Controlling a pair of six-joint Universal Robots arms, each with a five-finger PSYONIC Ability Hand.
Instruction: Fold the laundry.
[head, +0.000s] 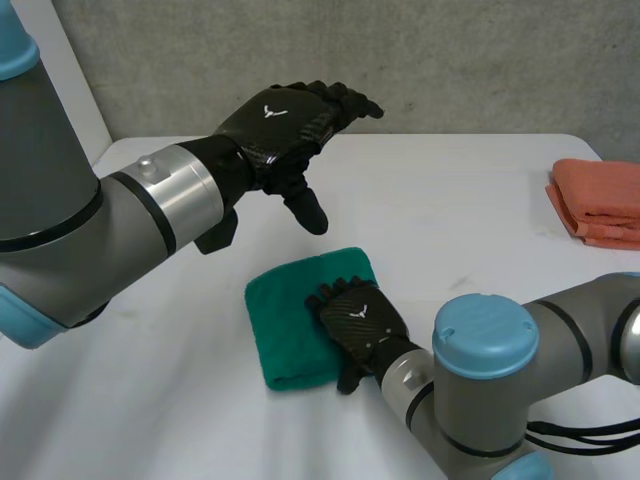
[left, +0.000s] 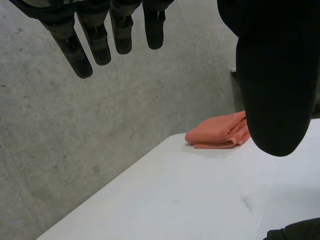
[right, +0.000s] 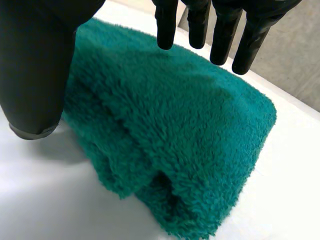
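The green towel (head: 290, 325) lies near the middle of the desk (head: 450, 220), already folded into a thick, compact block. In the right wrist view its doubled layers (right: 200, 125) show at the near end, where the plush edges stack on each other. The right hand (head: 360, 322) rests flat on the right part of the towel. Its fingers (right: 166, 30) are straight and released, reaching across the top, and nothing is pinched, so it looks like a pressing or smoothing touch meant to keep the fluffy fold from springing open. The left hand (head: 285, 120) hangs well above the desk and behind the towel, with its fingers (left: 100, 45) spread and loose, holding nothing; it is probably lifted clear so the other hand can work. A folded orange towel (head: 600, 200) sits at the far right edge of the desk, well apart from the green one, which suggests it is a finished piece set aside. The green towel's fold looks about done.
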